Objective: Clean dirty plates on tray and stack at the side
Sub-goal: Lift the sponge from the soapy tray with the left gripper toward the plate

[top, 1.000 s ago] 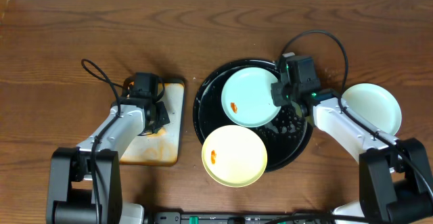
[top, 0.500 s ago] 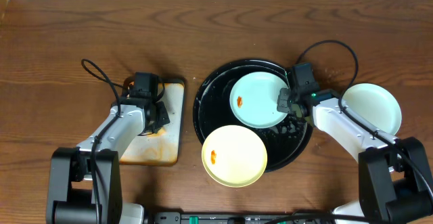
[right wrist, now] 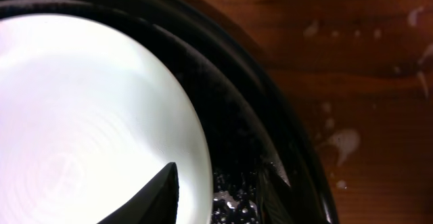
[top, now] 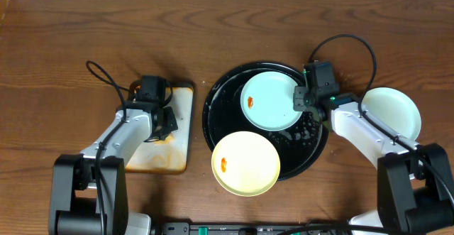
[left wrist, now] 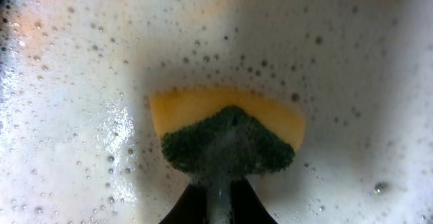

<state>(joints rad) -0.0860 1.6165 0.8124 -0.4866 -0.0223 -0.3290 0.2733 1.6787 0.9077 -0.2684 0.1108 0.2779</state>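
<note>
blue plate (top: 269,101) has slid a bit right in the tray (top: 211,111). my right gripper (right wrist: 216,175) sits open astride its rim, so no lift yet. left gripper (left wrist: 220,198) is clamped on the sponge (left wrist: 226,139).

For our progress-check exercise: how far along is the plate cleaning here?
Done: the side plate sits off the tray, no smears visible. In hand: right gripper at the smeared blue plate; left gripper holds the sponge. Left: the smeared yellow plate.
</note>
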